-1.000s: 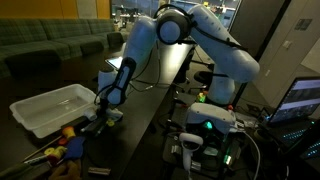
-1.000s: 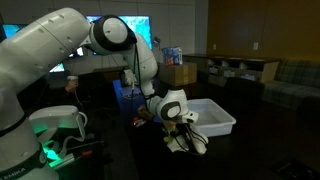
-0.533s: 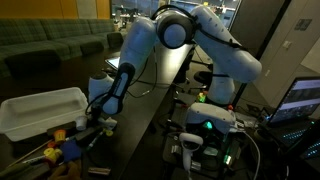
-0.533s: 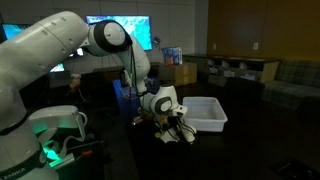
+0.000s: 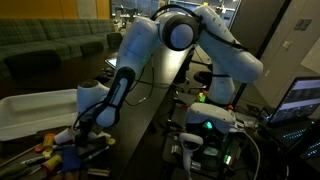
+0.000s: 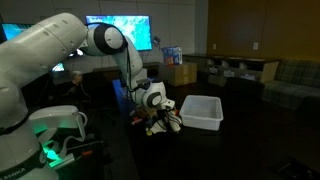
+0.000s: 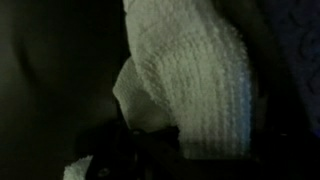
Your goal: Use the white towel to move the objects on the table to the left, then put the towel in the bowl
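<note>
The white towel (image 7: 190,70) fills most of the wrist view and hangs from my dark jaws at the bottom of that view. In both exterior views my gripper (image 5: 80,130) (image 6: 162,116) is low on the dark table, shut on the towel (image 6: 168,123). It presses against several small colourful objects (image 5: 55,150) by the table's near edge. A white rectangular bin (image 5: 30,110) (image 6: 200,109), the only bowl-like container in view, lies right beside the gripper. The objects are partly hidden by the arm.
The dark table (image 5: 150,110) is narrow, and the robot's base with a green light (image 5: 205,125) stands at its side. Sofas (image 5: 50,45) and monitors (image 6: 118,30) stand in the dim room behind. Boxes (image 6: 180,72) sit further back.
My gripper has swept to the left with the towel. The white bin and the colourful objects have slid the same way across the table.
</note>
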Action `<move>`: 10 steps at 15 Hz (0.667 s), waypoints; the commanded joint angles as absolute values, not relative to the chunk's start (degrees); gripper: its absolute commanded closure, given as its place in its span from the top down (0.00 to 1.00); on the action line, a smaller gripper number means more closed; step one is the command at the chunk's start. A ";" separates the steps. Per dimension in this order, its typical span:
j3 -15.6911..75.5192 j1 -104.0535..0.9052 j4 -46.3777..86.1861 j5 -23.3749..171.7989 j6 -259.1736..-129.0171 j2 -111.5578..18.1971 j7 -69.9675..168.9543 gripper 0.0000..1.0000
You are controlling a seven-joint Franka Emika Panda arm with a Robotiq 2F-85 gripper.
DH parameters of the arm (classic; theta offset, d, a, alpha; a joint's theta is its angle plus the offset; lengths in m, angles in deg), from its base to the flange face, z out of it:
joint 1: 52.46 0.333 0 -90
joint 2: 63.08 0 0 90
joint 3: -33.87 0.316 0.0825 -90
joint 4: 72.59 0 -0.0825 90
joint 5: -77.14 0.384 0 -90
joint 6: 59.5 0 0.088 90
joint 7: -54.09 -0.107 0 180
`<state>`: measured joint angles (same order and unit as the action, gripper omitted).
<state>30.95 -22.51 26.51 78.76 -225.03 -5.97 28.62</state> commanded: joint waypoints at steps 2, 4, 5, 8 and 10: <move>34.73 -20.63 22.36 80.18 -223.50 -4.67 28.44 0.09; 35.69 -19.94 21.67 80.08 -223.19 -4.74 28.60 0.09; 35.72 -19.57 21.53 79.93 -223.24 -4.80 28.67 0.09; 34.30 -18.48 21.60 79.48 -223.31 -5.70 28.48 0.09; 32.46 -17.62 22.22 79.01 -223.75 -6.73 27.94 0.09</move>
<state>35.01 -19.13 23.06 78.89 -224.04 -5.88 28.43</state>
